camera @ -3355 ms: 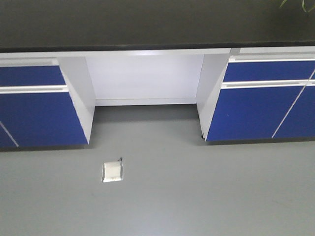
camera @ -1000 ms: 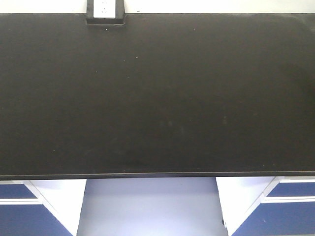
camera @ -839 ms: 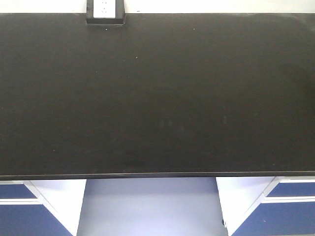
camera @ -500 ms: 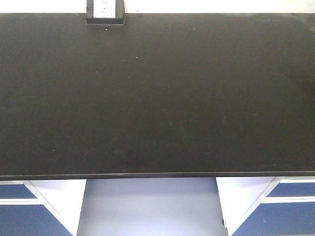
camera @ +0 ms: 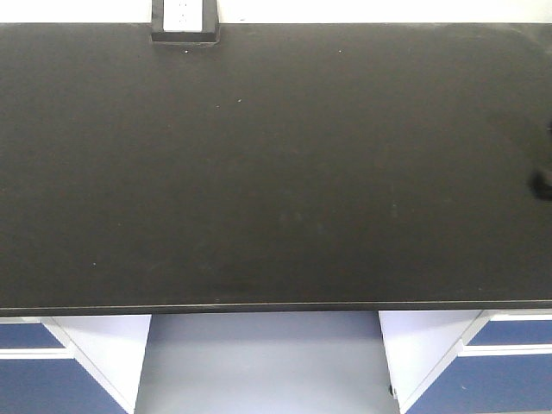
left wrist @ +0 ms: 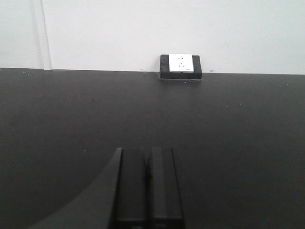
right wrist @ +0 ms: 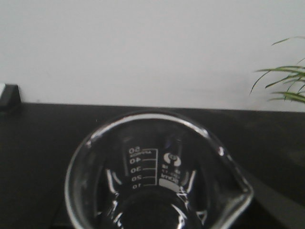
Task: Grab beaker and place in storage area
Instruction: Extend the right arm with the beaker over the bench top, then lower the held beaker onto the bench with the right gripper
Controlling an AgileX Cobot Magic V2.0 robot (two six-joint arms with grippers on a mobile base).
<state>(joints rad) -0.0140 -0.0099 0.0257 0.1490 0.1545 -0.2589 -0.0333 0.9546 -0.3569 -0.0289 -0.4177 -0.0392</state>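
**Right wrist view.** The beaker [right wrist: 157, 176] fills the lower half of the frame. It is upright, seen from above and behind, with its pouring lip at 4 o'clock. White graduations from 10 to 50 read on the far wall. It sits in the right gripper [right wrist: 159, 212], whose jaws stand spread to the width of the glass. Only one grey finger [right wrist: 274, 202] shows, lying along the 4 o'clock side just below the lip. Past the rim lies the benchtop [right wrist: 47, 129], matte black, running back to a white wall [right wrist: 143, 47]. A corner of the socket box [right wrist: 8, 95] shows at 9 o'clock where benchtop meets wall. Plant leaves [right wrist: 286, 81] enter at 3 o'clock.

**Left wrist view.** The left gripper [left wrist: 147, 157] has its two black fingers pressed flat together with nothing between them. It points toward 12 o'clock over the benchtop, well apart from the socket box against the wall.

**Front view.** The benchtop is seen from above, with the socket box at its 11 o'clock edge. A dark shape [camera: 543, 183] at the 3 o'clock edge cannot be identified. Blue cabinets [camera: 496, 384] stand under the front edge at 5 and 7 o'clock.
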